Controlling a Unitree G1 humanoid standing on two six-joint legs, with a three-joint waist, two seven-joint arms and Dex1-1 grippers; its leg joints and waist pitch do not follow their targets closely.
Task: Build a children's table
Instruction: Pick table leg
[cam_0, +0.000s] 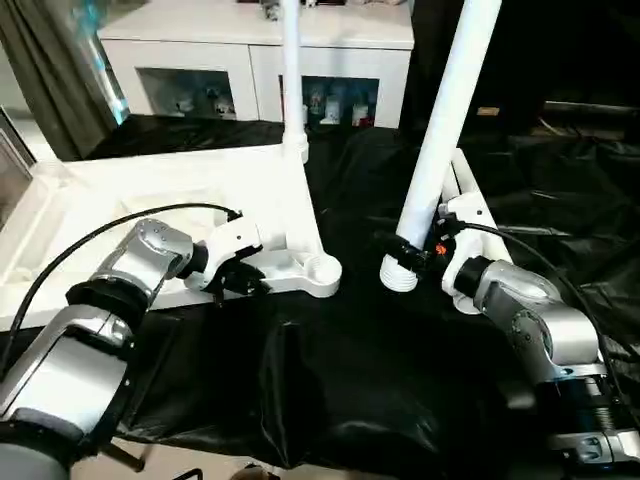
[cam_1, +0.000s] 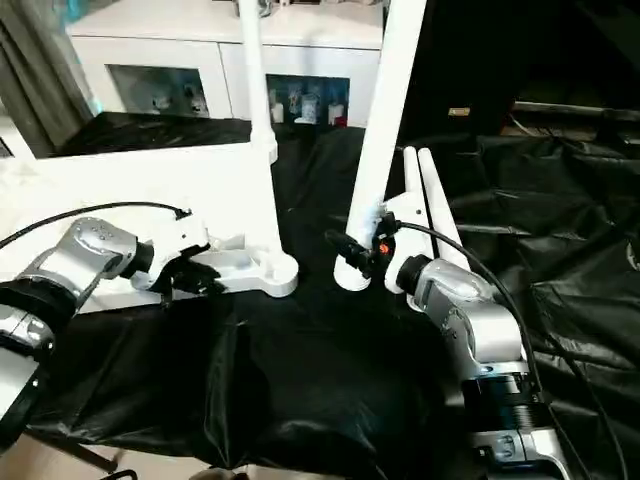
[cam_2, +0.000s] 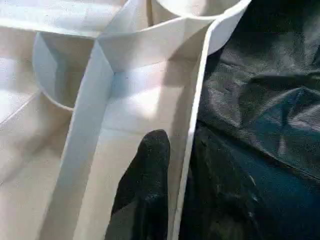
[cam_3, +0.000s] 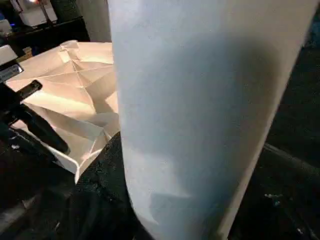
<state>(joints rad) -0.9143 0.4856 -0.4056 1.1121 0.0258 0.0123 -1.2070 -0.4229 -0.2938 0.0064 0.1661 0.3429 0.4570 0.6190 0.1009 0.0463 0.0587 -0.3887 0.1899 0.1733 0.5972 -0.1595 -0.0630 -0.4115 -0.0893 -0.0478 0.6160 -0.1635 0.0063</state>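
Note:
The children's table top (cam_0: 150, 185) lies upside down on the left of the black-draped work table. One white leg (cam_0: 292, 70) stands upright in its far right corner socket. My left gripper (cam_0: 238, 278) sits at the near rim beside the empty near right corner socket (cam_0: 322, 270). It is shut on the rim, with one black finger (cam_2: 145, 185) inside the wall. My right gripper (cam_0: 415, 250) is shut on a second leg (cam_0: 445, 130). It holds the leg nearly upright, with the lower end just right of that socket. Two more legs (cam_1: 430, 190) lie behind my right wrist.
A white glass-door cabinet (cam_0: 250, 60) stands behind the work table. Wrinkled black cloth (cam_0: 350, 380) covers the table between and in front of my arms. A black cable (cam_0: 90, 240) loops over my left forearm. A grey curtain (cam_0: 50, 60) hangs at the far left.

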